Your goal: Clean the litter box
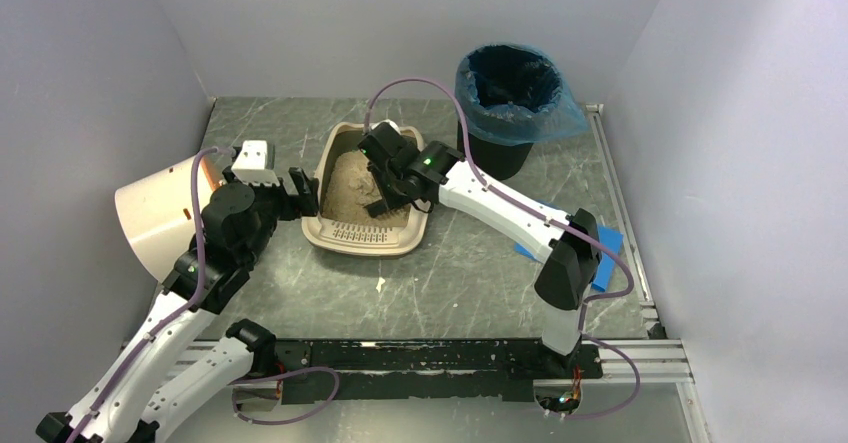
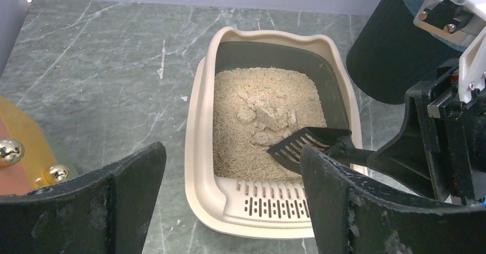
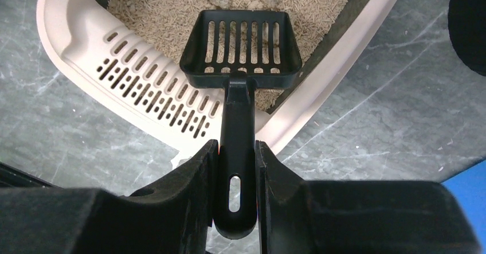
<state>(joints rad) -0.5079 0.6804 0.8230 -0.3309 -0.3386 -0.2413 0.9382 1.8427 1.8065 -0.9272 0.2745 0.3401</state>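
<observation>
The left arm and right arm are clad in white shells, joined by black joint housings. Lilac cables are run along both. The tool fingers are moulded in matte black, scuffed with dust.

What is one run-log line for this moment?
right gripper: shut on scoop | scoop: empty, over litter in box | left gripper: open, empty, beside box

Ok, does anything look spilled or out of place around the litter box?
The cream drum at the left wall leans tipped rather than upright, and a pale scrap lies loose on the table just in front of the litter box, possibly spilled litter.
</observation>
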